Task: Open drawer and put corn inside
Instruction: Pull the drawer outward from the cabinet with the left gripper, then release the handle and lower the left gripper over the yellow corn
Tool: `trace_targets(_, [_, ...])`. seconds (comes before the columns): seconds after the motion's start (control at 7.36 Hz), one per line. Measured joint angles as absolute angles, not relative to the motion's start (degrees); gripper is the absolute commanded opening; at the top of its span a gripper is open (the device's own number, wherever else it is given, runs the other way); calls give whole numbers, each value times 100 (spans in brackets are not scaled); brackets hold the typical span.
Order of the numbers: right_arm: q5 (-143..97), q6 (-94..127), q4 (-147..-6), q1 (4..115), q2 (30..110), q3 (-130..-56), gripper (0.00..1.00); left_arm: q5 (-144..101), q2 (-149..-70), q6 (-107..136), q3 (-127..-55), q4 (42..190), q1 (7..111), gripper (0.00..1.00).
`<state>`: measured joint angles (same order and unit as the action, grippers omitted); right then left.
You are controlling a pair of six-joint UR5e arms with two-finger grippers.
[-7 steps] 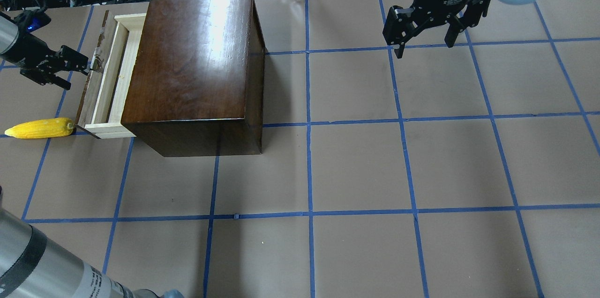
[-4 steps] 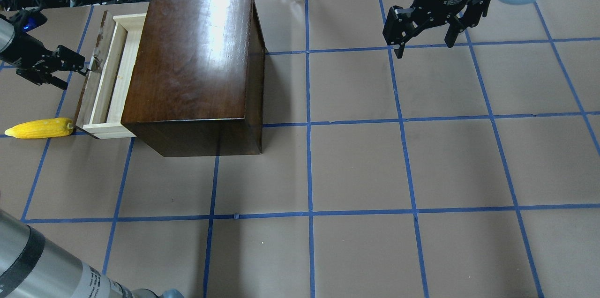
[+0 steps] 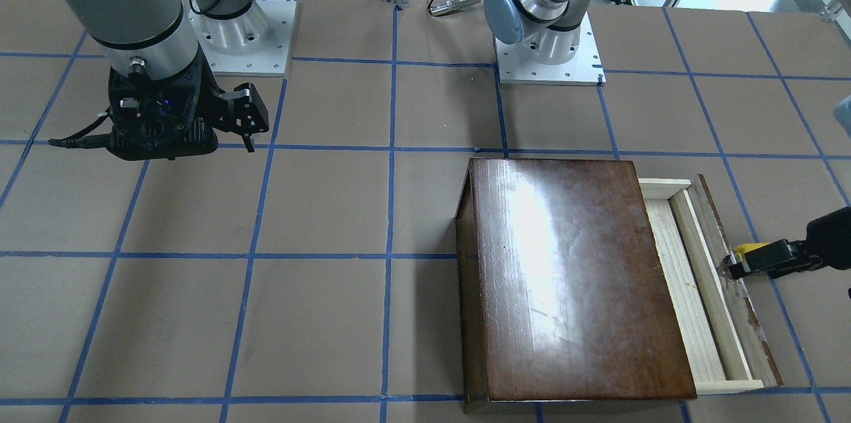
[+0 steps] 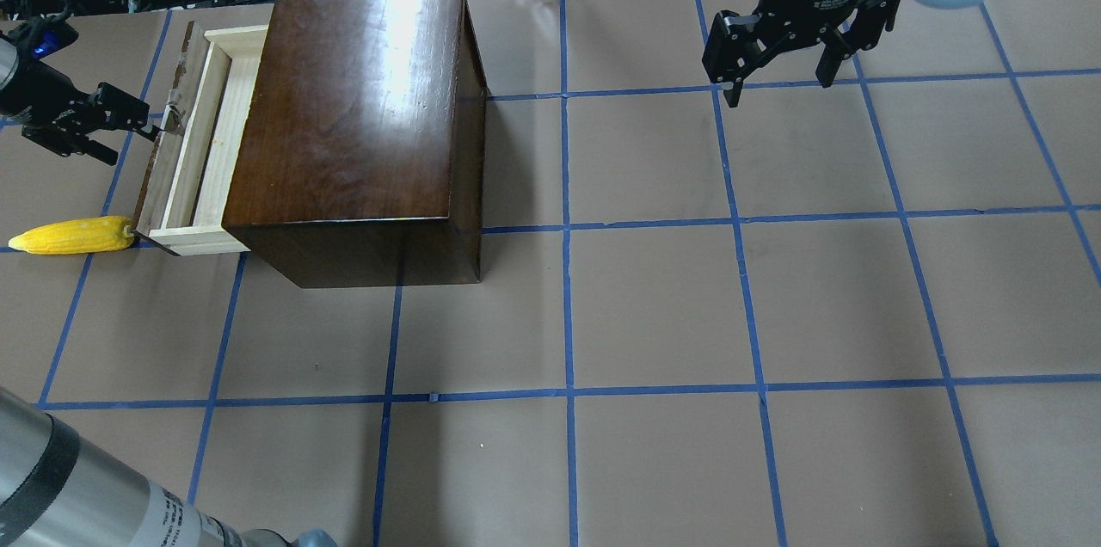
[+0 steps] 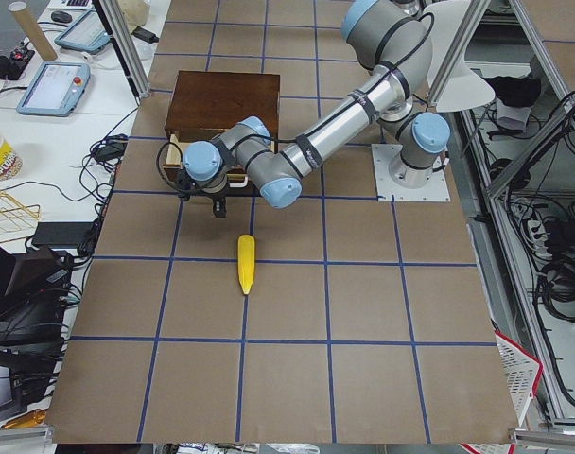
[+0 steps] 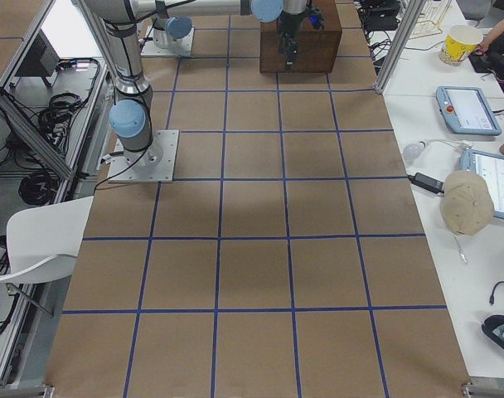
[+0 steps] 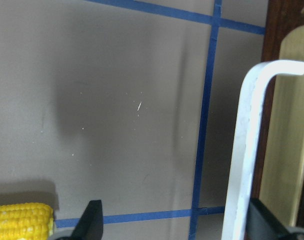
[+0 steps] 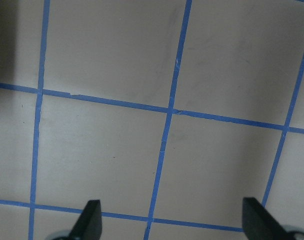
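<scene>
Drawer (image 4: pixel 211 143) part open. Left hand (image 7: pixel 174 225), fingers apart, sat at its white handle (image 7: pixel 247 150). Next, probably: grasp the corn (image 4: pixel 73 236) lying near on the worktop (image 4: pixel 654 306).

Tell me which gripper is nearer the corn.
Left. The left gripper sits at the drawer front, just past the corn; the right gripper hangs far across the table.

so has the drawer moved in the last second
Yes, a little. The drawer has slid further out of the box, toward the overhead view's left; more pale wood shows beside the box, which has stayed put.
</scene>
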<state>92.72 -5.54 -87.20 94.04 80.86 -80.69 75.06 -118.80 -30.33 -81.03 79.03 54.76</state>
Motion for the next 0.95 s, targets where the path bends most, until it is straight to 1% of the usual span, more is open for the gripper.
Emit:
trace_targets(0.41, [9273, -554, -8724, 9404, 8086, -8069, 100, 7859, -11777, -3207, -7923, 7985, 5470, 100])
trace_targets(0.95, [9272, -552, -8720, 9404, 8086, -8068, 100, 9079, -11663, -5412, -7892, 7984, 5242, 100])
